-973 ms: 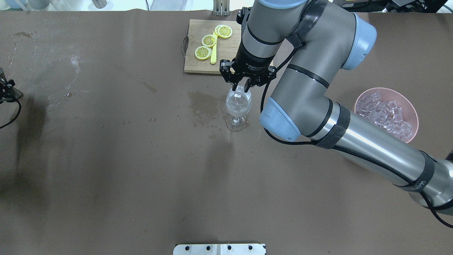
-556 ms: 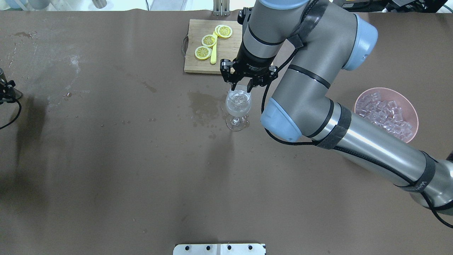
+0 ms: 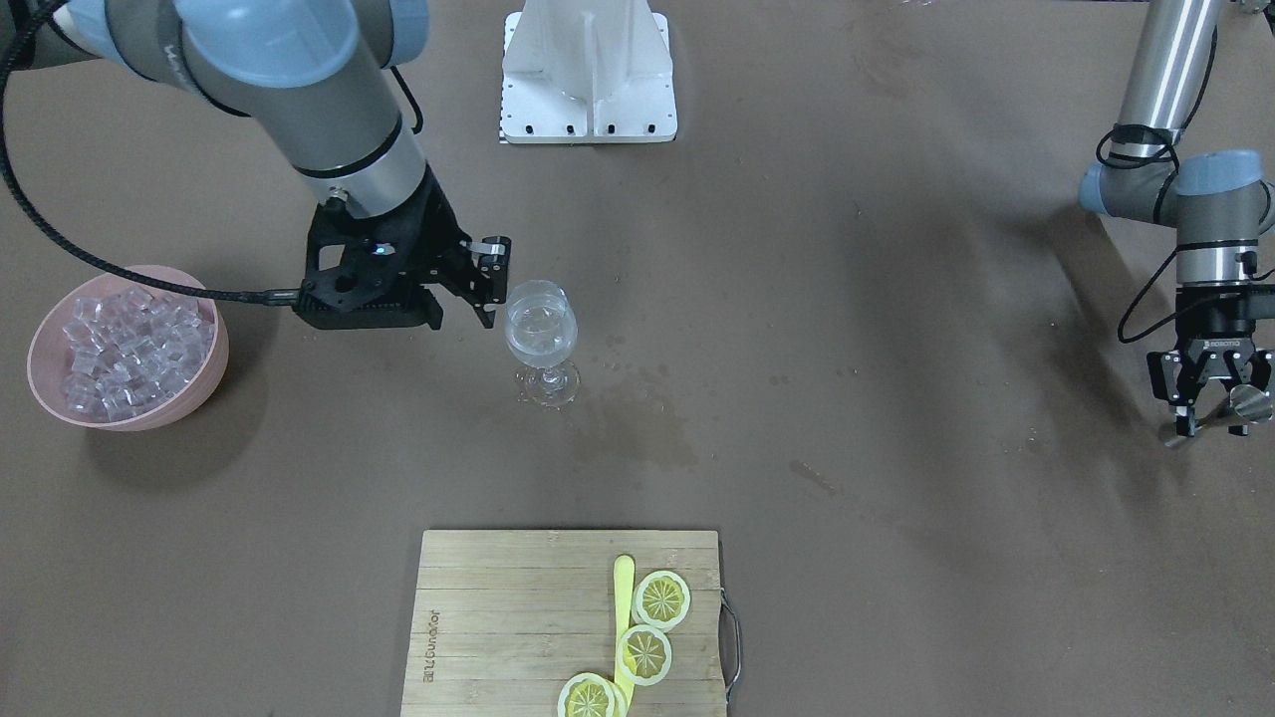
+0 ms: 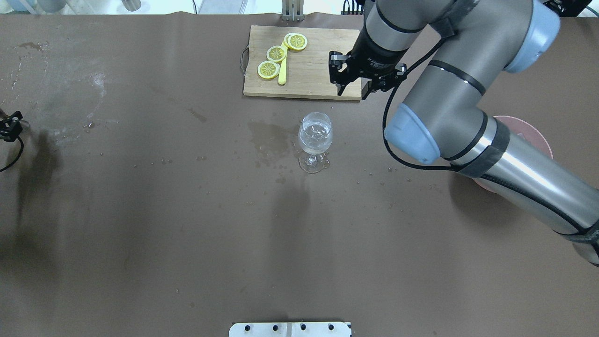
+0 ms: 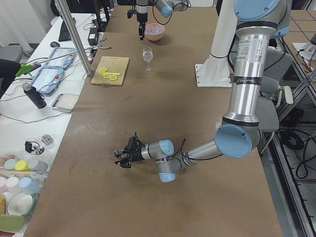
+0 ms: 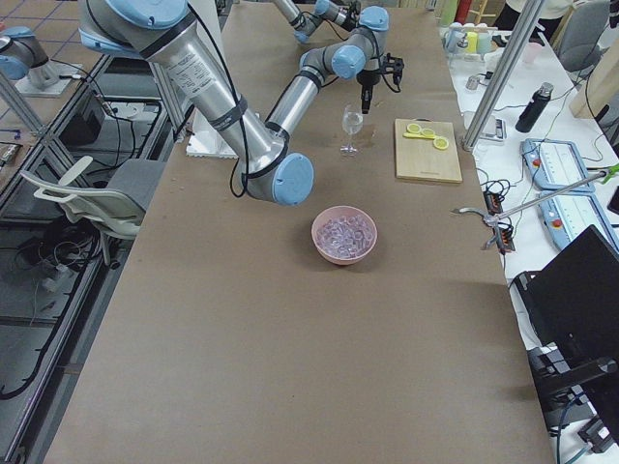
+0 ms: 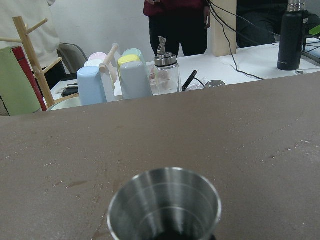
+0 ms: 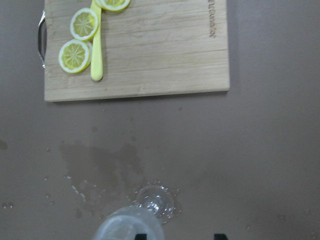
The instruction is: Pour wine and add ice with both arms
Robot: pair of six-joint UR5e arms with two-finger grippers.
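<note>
Withdrawn from above the wine glass (image 4: 314,146), the right gripper (image 4: 353,89) is held raised, spread and empty. A low return pass could topple the glass. Ice (image 3: 120,349) is heaped in the pink bowl (image 3: 221,349). Wine (image 4: 316,135) and cubes are held in the glass. A steel cup (image 7: 165,205) is between the left gripper's opening fingers — contents cannot be told.
</note>
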